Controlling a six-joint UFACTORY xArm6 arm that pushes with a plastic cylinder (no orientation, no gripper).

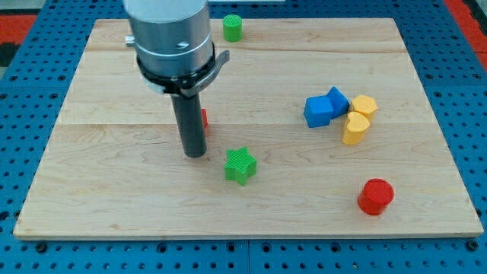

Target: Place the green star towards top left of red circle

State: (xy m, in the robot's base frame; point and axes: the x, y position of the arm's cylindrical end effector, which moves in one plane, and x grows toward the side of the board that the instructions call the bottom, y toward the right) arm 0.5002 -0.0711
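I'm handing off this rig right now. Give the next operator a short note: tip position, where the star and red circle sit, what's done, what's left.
My tip rests on the board just left of the green star, a small gap between them.
The red circle sits near the view's bottom right, well right of the star.
Done: the star is already left of and slightly above the circle, but far off.
Left: probably push the star rightward, stopping up-left of the circle.

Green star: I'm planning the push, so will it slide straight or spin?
The green star lies flat on the wooden board, so it probably slides rather than tips. Its points may make it spin under an off-centre push from my tip, at its upper left.
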